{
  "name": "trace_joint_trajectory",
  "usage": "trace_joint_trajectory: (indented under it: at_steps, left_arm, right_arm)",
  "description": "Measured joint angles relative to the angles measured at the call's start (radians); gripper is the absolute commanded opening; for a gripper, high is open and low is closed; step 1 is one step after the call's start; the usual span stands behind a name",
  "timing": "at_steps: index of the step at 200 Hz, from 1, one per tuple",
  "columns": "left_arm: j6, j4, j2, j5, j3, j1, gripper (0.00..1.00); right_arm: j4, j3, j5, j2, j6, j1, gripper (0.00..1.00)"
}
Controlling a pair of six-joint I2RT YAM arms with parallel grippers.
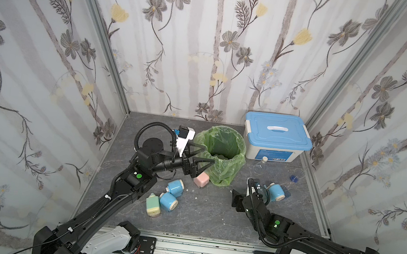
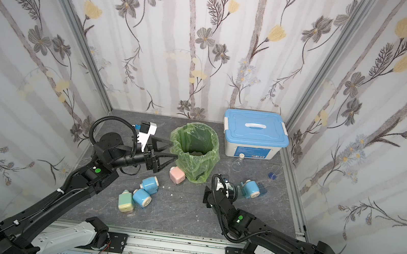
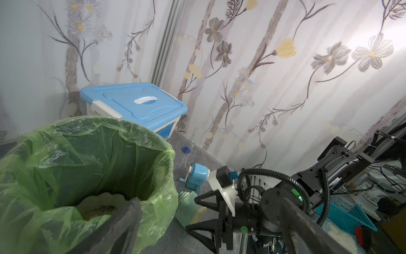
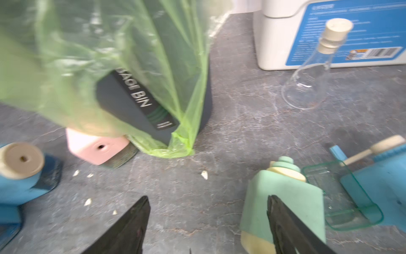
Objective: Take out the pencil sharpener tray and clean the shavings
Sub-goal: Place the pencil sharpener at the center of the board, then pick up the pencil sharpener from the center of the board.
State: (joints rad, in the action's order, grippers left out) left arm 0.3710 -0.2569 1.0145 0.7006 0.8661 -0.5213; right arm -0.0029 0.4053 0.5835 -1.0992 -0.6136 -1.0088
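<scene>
The right gripper (image 4: 208, 198), jaws spread (holding nothing), may nudge the mint-green plastic pencil sharpener (image 4: 283, 198), scattering whitish shaving flecks (image 4: 204, 174).

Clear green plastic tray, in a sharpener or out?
Out: the clear green plastic tray lies on the table beside the mint-green sharpener.

Both top views peer steeply down from above the front edge, taking in the whole table (image 1: 212, 214). Left wrist camera rides high, looking across the bin (image 3: 98, 123) toward the storage box (image 3: 123, 99); right wrist camera sits low, close on that same bin's base.
</scene>
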Motion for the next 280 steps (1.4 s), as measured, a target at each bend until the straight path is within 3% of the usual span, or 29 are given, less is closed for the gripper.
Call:
trace_joint_trajectory:
  at_steps: [55, 96, 142, 187, 280]
  left_arm:
    - [0.038, 0.04, 0.016, -0.142, 0.003, 0.053, 1.0]
    - [0.108, 0.096, -0.01, -0.212, -0.016, 0.153, 1.0]
    - [0.13, 0.184, -0.123, -0.218, -0.038, 0.238, 1.0]
    - [0.13, 0.239, -0.191, -0.201, -0.067, 0.295, 1.0]
    - [0.134, 0.244, -0.173, -0.167, -0.074, 0.324, 1.0]
  right_arm:
    - [0.131, 0.004, -0.174, -0.087, 0.137, -0.089, 0.84]
    - [0.436, -0.005, -0.264, -0.336, 0.229, -0.091, 0.85]
    - [0.67, 0.093, -0.279, -0.629, 0.322, -0.074, 0.86]
    - [0.744, 0.157, -0.296, -0.729, 0.351, -0.024, 0.86]
    - [0.764, 0.238, -0.402, -0.821, 0.384, -0.006, 0.85]
